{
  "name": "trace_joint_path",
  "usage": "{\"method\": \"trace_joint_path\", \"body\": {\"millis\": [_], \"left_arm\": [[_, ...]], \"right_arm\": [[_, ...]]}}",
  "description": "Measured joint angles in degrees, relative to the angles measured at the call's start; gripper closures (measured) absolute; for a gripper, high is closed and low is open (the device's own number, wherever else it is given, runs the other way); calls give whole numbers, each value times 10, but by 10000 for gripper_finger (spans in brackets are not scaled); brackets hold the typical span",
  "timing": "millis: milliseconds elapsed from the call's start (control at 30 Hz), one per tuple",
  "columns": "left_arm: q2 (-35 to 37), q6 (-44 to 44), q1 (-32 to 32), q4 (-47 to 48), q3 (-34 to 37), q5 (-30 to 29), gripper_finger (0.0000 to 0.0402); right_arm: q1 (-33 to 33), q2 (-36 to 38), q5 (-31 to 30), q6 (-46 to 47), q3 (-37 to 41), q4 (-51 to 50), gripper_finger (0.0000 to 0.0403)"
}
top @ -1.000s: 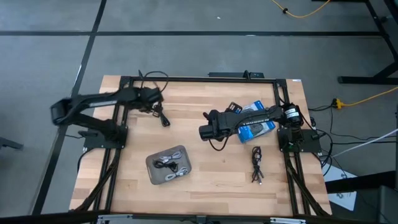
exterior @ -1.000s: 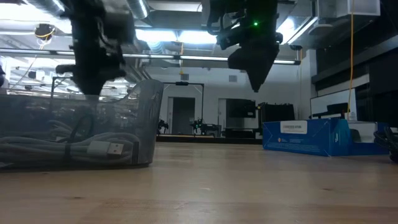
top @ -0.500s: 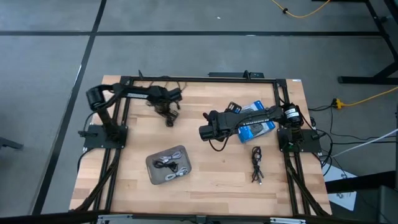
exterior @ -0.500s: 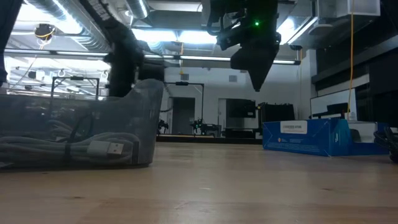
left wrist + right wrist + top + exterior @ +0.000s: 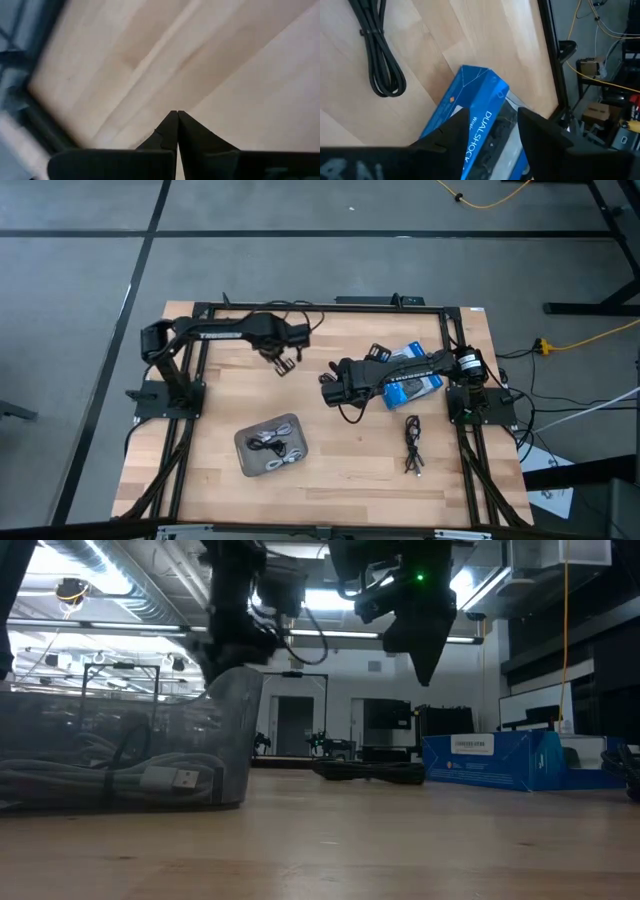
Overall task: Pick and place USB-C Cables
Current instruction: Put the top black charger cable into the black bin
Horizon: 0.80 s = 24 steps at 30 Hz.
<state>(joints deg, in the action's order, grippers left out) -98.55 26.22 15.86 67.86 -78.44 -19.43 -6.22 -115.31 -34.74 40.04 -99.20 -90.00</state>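
Several white and black USB-C cables [image 5: 272,448] lie in the grey tray [image 5: 247,463]. Through the tray's wall [image 5: 232,730] a white cable with its plug [image 5: 165,780] shows. One black cable [image 5: 412,444] lies on the wood toward the right edge. Another black bundle [image 5: 370,770] rests on the table left of the blue packet [image 5: 500,760]. My left gripper [image 5: 284,363] hangs over the far middle of the table, shut [image 5: 176,116], with nothing showing between its fingers. My right gripper [image 5: 330,392] is open [image 5: 492,125] above the table's middle.
The blue packet [image 5: 412,378] lies under my right arm, near the right rail [image 5: 450,350]. A finger of my right gripper shows at its far left corner. Bare wood stretches between the tray and the black cable.
My left arm has unfolded from the table's far left corner and swung its gripper rightward along the far side, toward the middle. In the low view a black bundle now shows on the table left of the blue packet, where none showed before.
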Motion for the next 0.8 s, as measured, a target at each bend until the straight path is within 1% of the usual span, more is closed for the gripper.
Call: {"method": "trace_joint_path", "body": {"millis": [100, 167, 233, 300, 400, 500, 567, 633, 700, 733, 800], "left_arm": [[35, 0, -7, 75, -5, -4, 401], [66, 1, -17, 105, 3, -4, 401], [113, 1, -29, 111, 19, -7, 401], [170, 2, -46, 92, 52, -10, 401], [262, 2, -74, 2, 129, -11, 401], [360, 1, -94, -107, 234, -9, 401], [416, -3, -104, -178, 312, 1, 401], [475, -3, -113, -240, 389, 10, 401], [532, -4, -123, -317, 457, 8, 401], [561, -11, -128, -352, 489, 7, 401], [615, -53, -136, -445, 547, 10, 401]], "right_arm": [[0, 0, 6, 0, 0, 0, 233], [0, 0, 20, -1, 0, 3, 233], [0, 0, 26, -2, 0, 4, 233], [0, 0, 38, -14, 0, 6, 233], [4, 0, 87, -82, 0, 48, 233], [16, 0, 157, -182, 0, 139, 233], [26, 0, 187, -229, 0, 198, 233], [34, 0, 200, -257, 0, 236, 233], [44, 0, 203, -265, 0, 242, 233], [48, 0, 204, -268, 0, 241, 233], [59, 0, 205, -275, 4, 242, 233]]}}
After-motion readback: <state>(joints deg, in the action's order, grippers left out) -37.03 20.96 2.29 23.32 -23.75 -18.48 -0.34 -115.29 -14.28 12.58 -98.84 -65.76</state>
